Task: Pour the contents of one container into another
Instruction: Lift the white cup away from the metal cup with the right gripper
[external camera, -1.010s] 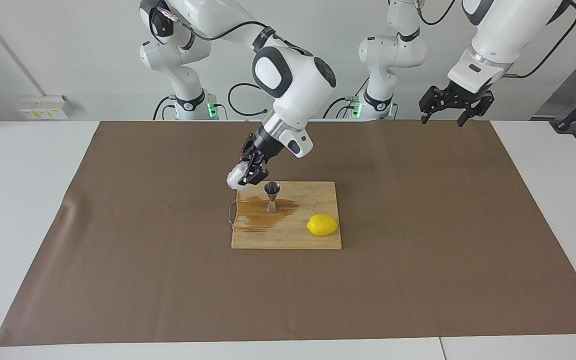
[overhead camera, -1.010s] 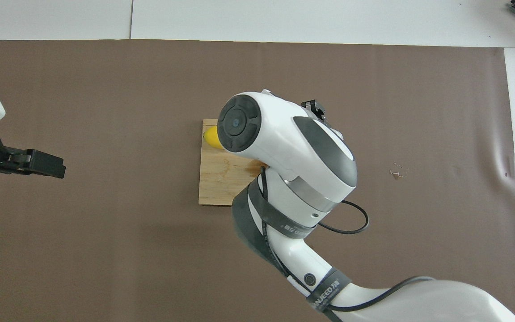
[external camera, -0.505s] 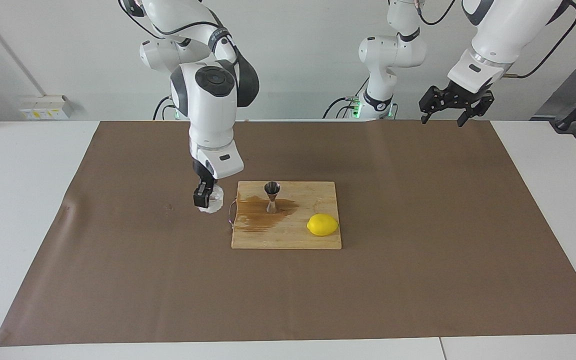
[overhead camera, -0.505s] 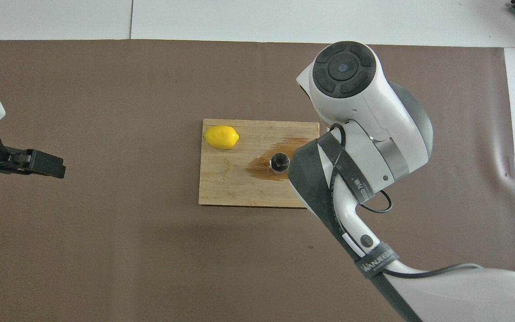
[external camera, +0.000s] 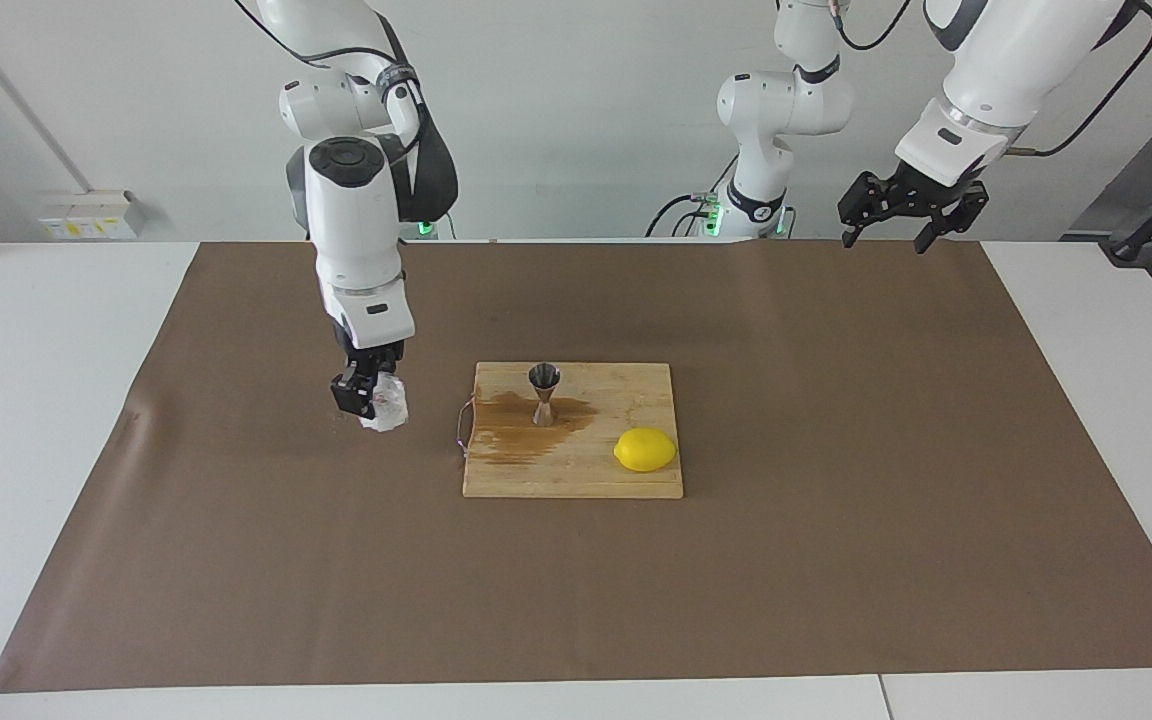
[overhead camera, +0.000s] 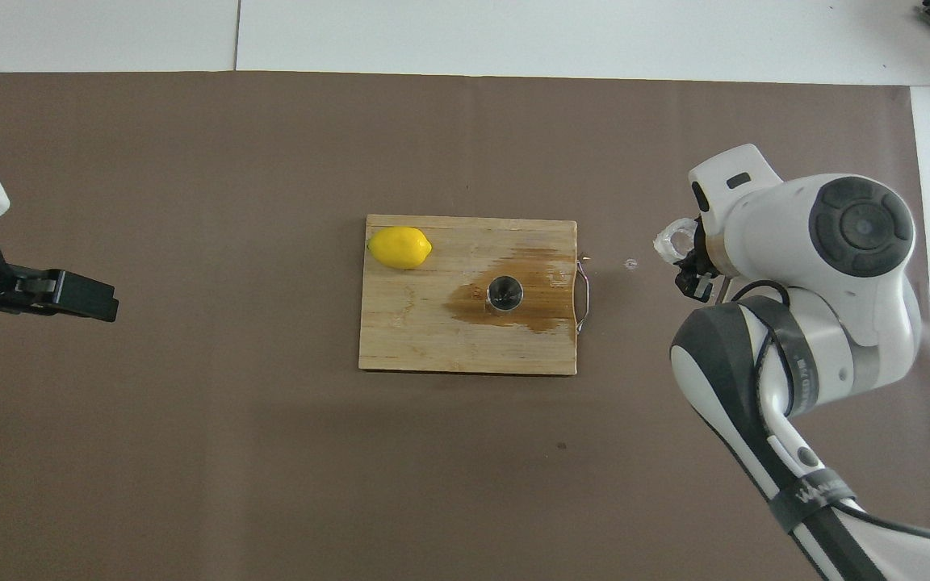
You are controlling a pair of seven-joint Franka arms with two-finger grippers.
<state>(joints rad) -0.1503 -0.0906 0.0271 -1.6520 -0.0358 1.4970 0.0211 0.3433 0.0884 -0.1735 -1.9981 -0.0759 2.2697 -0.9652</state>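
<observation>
The translucent crinkled cup (external camera: 389,406) sits in my right gripper (external camera: 366,400), which is shut on it, low over the brown mat beside the board, toward the right arm's end of the table. Whether the cup touches the mat I cannot tell. In the overhead view the cup (overhead camera: 672,240) peeks out at the right gripper (overhead camera: 693,269). The steel jigger (external camera: 544,393) stands upright on the wooden board (external camera: 576,482), in a brown puddle (external camera: 514,432); from above the jigger (overhead camera: 504,293) shows its open mouth. My left gripper (external camera: 902,222) waits open, raised over the mat toward the left arm's end of the table.
A yellow lemon (external camera: 645,450) lies on the board at its corner toward the left arm's end. The board's wire handle (external camera: 462,426) sticks out toward the cup. A small drop (overhead camera: 631,262) marks the mat between board and cup. The left gripper (overhead camera: 69,294) hangs over bare mat.
My right arm has swung away from the jigger toward its own end of the table, carrying the cup from a tilt at the jigger down to low over the mat. The left arm stayed put.
</observation>
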